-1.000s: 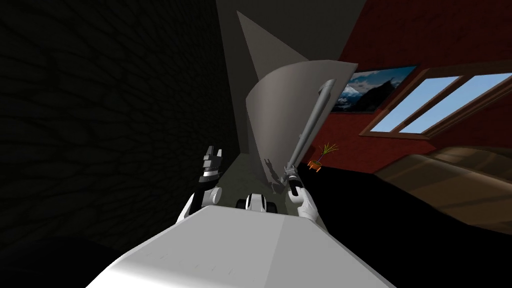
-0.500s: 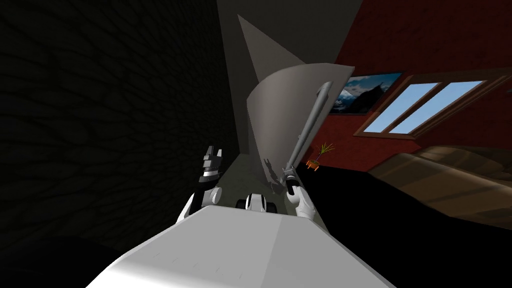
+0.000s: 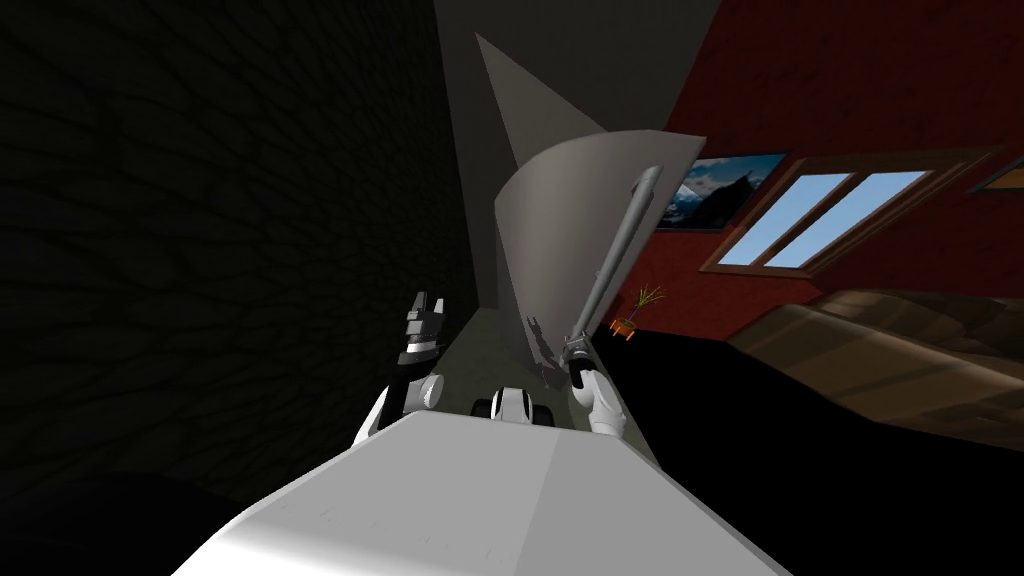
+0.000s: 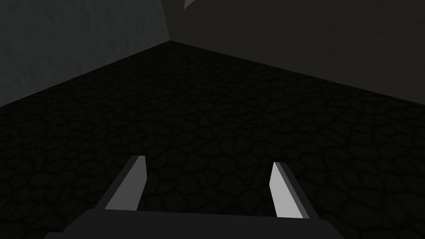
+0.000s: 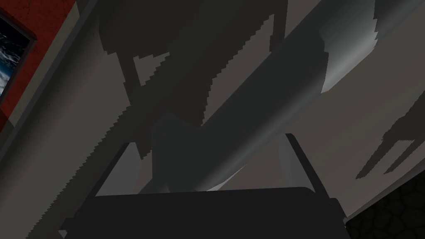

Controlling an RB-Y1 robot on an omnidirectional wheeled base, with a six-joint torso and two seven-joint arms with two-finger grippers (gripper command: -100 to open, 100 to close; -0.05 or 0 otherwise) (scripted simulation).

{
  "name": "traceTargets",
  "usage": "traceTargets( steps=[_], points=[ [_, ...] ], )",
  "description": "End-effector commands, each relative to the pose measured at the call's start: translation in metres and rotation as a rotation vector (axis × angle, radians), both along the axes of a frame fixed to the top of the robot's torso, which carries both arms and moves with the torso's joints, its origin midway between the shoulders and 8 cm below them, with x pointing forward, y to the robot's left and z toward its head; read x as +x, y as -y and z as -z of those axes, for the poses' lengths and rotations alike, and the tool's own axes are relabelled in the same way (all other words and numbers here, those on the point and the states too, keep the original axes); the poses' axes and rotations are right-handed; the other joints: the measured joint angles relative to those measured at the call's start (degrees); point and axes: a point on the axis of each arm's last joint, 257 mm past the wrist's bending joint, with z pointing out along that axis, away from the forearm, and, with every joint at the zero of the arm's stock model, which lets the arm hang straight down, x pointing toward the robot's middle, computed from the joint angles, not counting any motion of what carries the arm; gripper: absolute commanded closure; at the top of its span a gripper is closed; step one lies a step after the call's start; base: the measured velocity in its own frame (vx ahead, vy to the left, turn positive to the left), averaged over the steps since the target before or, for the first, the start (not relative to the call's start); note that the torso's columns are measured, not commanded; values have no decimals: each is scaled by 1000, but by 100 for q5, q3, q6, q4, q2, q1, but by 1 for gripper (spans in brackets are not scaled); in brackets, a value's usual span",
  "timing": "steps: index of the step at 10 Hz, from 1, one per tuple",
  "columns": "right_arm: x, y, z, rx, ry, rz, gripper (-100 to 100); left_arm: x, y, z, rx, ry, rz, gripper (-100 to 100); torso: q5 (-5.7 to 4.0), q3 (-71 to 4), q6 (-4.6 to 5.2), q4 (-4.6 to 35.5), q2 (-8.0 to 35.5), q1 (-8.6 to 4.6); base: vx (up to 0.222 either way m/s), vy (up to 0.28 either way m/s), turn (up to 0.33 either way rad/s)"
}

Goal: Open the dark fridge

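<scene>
The fridge door (image 3: 560, 230) is a grey curved panel standing swung out ahead of me. A long grey bar handle (image 3: 615, 250) runs down its right edge. My right gripper (image 3: 577, 352) is at the handle's lower end. In the right wrist view the thick handle (image 5: 265, 112) runs slantwise between the two fingers of the right gripper (image 5: 207, 157), which stand clear of its sides, with the door face (image 5: 83, 137) behind. My left gripper (image 3: 426, 305) is raised left of the door, apart from it. In its wrist view the left gripper (image 4: 207, 182) is open over a dark cobbled surface.
A dark wall (image 3: 200, 250) runs close along my left. To the right a red wall carries a mountain picture (image 3: 715, 190) and a window (image 3: 820, 215). A small potted plant (image 3: 632, 318) and brown wooden furniture (image 3: 900, 340) stand there, above a black area (image 3: 720, 420).
The picture, window and furniture have slid left in the head view, so my view has turned right. My right hand has drawn slightly left with the handle's lower end. The left arm is unchanged.
</scene>
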Motion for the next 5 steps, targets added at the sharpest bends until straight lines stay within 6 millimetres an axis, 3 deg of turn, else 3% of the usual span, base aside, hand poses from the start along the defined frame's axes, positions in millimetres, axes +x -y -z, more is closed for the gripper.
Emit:
traceTargets(
  steps=[1,5],
  points=[
    [-5,-16,13,50,-19,0,100,0,0,0,0,0,0,0,-2,-1,-4,-3,-2,6,7,-11,0],
    [-8,-26,15,17,-37,20,100,0,0,0,0,0,0,0,1,9,2,-9,15,30,-24,52,-58]
  ],
)
